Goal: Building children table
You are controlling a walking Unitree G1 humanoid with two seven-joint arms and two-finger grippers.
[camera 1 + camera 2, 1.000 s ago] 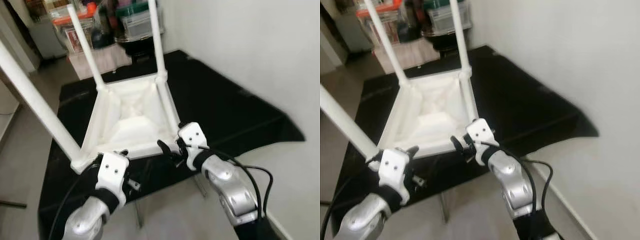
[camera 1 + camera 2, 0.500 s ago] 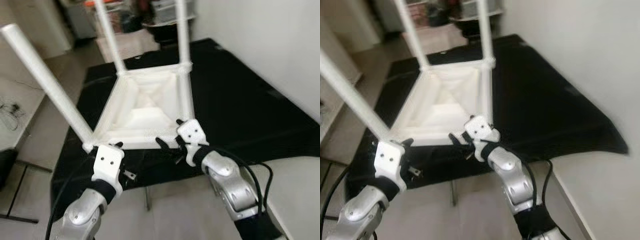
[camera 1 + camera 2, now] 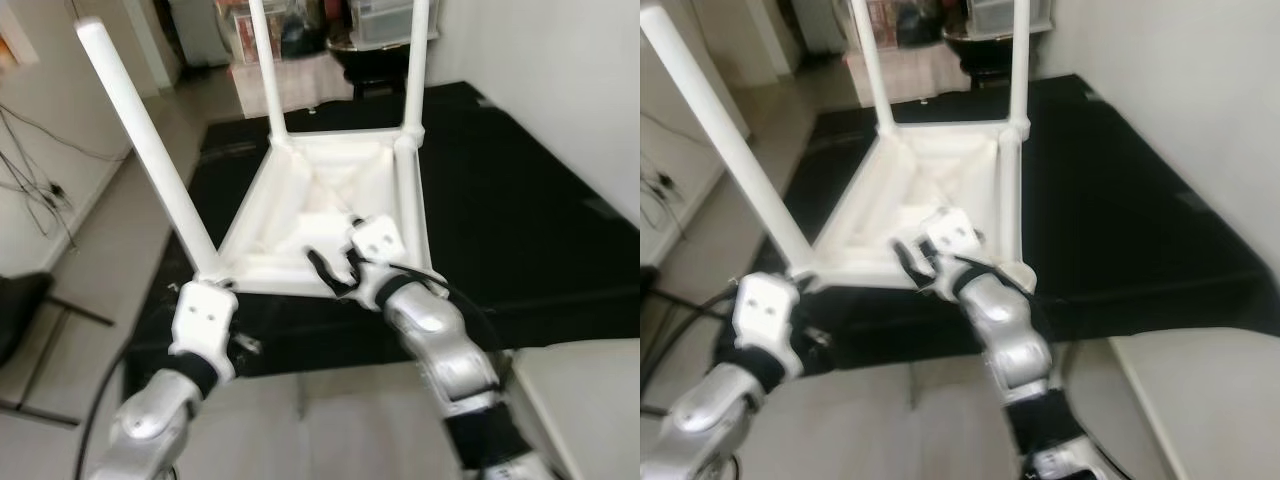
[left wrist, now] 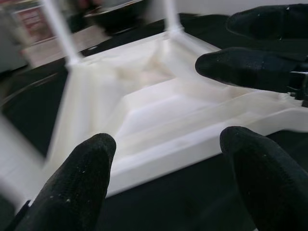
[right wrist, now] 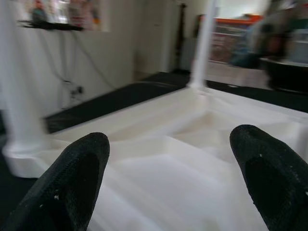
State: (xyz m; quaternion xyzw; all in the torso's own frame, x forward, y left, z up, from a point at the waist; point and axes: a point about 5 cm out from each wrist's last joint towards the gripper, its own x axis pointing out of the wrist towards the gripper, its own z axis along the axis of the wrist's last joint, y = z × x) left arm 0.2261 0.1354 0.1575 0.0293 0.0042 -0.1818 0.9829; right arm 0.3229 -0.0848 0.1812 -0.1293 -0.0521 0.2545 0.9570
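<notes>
A white children's table (image 3: 300,215) lies upside down on a black mat (image 3: 520,200). Three legs stand up from it: one at the near left corner (image 3: 150,150) and two at the back (image 3: 265,70) (image 3: 415,70). My right gripper (image 3: 335,265) is open above the table's near rim, its fingers (image 5: 77,168) spread over the hollow underside. My left gripper (image 4: 168,144) is open just in front of the near rim, close to the near left corner. Its white wrist block (image 3: 205,315) sits below that leg's foot. Nothing is held in either gripper.
A white wall runs along the right of the mat. Storage boxes and clutter (image 3: 300,30) stand behind the table. Cables (image 3: 40,180) hang down the wall at the left. A pale surface (image 3: 590,400) fills the near right corner.
The camera has swung, shifting the whole picture. My right gripper has gone from the table's near right corner inward over the near rim. My left gripper stays by the near left corner.
</notes>
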